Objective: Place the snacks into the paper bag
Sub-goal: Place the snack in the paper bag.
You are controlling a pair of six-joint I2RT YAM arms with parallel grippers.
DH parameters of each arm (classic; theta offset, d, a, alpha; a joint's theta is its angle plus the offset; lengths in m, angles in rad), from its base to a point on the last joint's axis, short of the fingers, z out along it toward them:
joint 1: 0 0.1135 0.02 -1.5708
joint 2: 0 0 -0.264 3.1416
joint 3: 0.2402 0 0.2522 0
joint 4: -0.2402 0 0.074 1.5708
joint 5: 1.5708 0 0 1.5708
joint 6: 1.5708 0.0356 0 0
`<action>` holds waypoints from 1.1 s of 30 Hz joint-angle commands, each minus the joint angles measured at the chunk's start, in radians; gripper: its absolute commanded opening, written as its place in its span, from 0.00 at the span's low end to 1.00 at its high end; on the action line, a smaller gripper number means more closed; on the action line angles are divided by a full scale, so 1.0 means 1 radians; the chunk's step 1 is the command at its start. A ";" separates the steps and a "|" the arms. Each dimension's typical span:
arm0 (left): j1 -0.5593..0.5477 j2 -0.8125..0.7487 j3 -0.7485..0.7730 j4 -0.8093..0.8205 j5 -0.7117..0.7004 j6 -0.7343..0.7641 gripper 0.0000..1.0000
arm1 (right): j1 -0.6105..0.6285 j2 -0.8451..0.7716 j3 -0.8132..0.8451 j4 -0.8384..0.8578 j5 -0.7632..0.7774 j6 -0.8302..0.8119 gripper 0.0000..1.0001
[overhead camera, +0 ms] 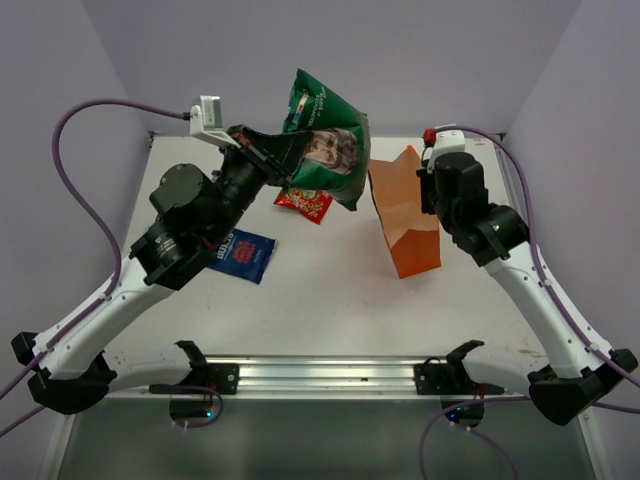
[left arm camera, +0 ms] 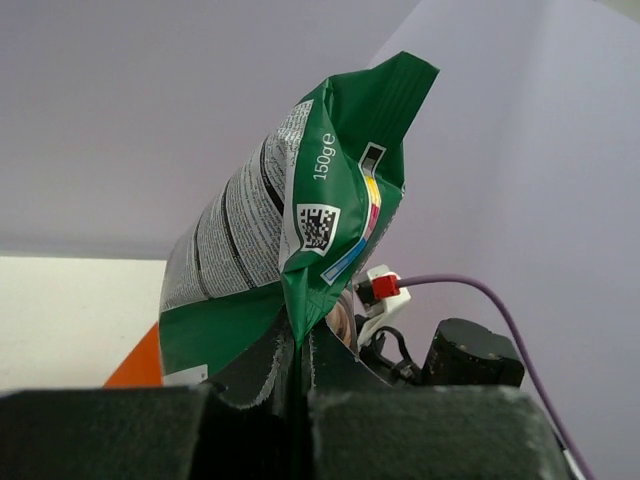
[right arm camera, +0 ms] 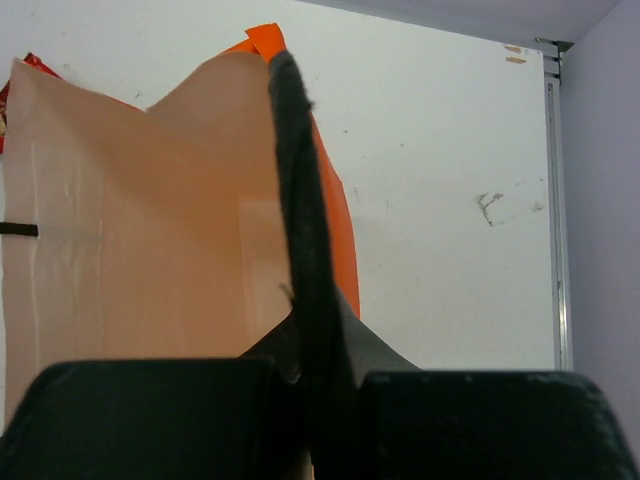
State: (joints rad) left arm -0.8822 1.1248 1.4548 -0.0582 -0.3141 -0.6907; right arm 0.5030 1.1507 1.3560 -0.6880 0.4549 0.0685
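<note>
My left gripper point(overhead camera: 285, 165) is shut on the lower edge of the green-and-white packet point(overhead camera: 325, 140) and holds it up in the air, left of the orange paper bag point(overhead camera: 405, 215). In the left wrist view the packet point(left arm camera: 300, 230) rises from my closed jaws point(left arm camera: 298, 355). My right gripper point(overhead camera: 425, 175) is shut on the bag's right rim and holds it up; in the right wrist view the bag's pale inside point(right arm camera: 150, 220) shows left of my closed fingers point(right arm camera: 300, 230). A red packet point(overhead camera: 305, 203) and a dark blue packet point(overhead camera: 243, 254) lie on the table. The magenta-purple and silver-grey packets are out of view.
The white table point(overhead camera: 330, 300) has lilac-grey walls at the back and on both sides. A metal rail point(overhead camera: 320, 375) runs along the near edge between the arm bases. Purple cables loop from both wrists.
</note>
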 commanded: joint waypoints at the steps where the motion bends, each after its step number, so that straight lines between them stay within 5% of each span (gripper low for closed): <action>1: 0.000 -0.020 -0.020 0.245 0.021 -0.124 0.01 | 0.009 -0.016 0.040 0.010 0.022 0.019 0.00; 11: 0.000 0.039 -0.027 0.409 0.090 -0.286 0.03 | 0.037 -0.002 0.000 0.039 0.085 0.030 0.00; 33: 0.000 0.130 -0.214 0.377 -0.025 -0.447 0.02 | 0.037 -0.002 -0.031 0.041 0.087 0.085 0.00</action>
State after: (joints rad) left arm -0.8822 1.2865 1.2434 0.2531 -0.2771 -1.0912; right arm 0.5365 1.1530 1.3186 -0.6804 0.5148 0.1287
